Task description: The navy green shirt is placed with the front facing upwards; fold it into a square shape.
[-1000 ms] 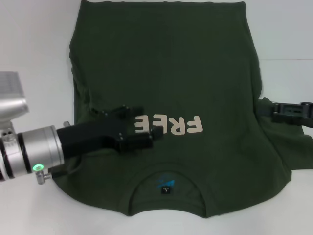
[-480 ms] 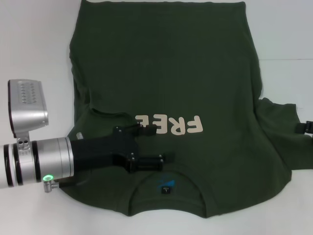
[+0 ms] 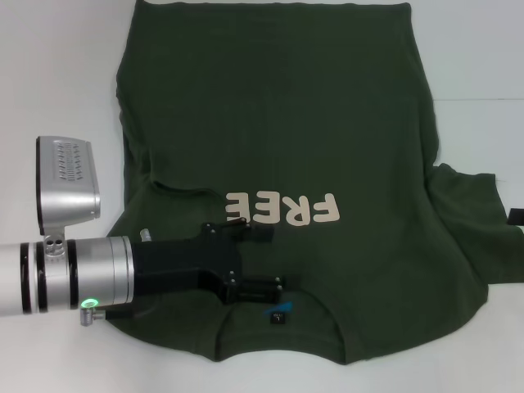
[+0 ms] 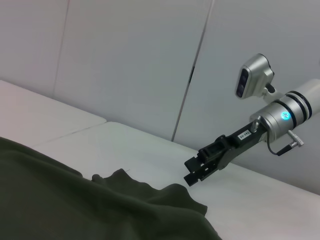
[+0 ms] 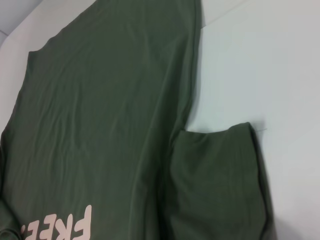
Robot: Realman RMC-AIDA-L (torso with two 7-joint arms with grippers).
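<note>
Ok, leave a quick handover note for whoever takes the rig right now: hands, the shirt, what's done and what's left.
Left hand: open, over the shirt's near left part, between the FREE letters and the collar; holding nothing.
Right hand: off the shirt's right side, above the white table; holding nothing.
Navy green shirt: front up, collar towards the robot. Left sleeve lies folded in over the body; right sleeve lies spread out.
Left to do: right sleeve in, then fold the length into a square.

Head view looks steeply down on navy green shirt [image 3: 278,147], left wrist view low, level, facing right gripper [image 4: 196,169], right wrist view close above shirt's sleeve [image 5: 215,180]
</note>
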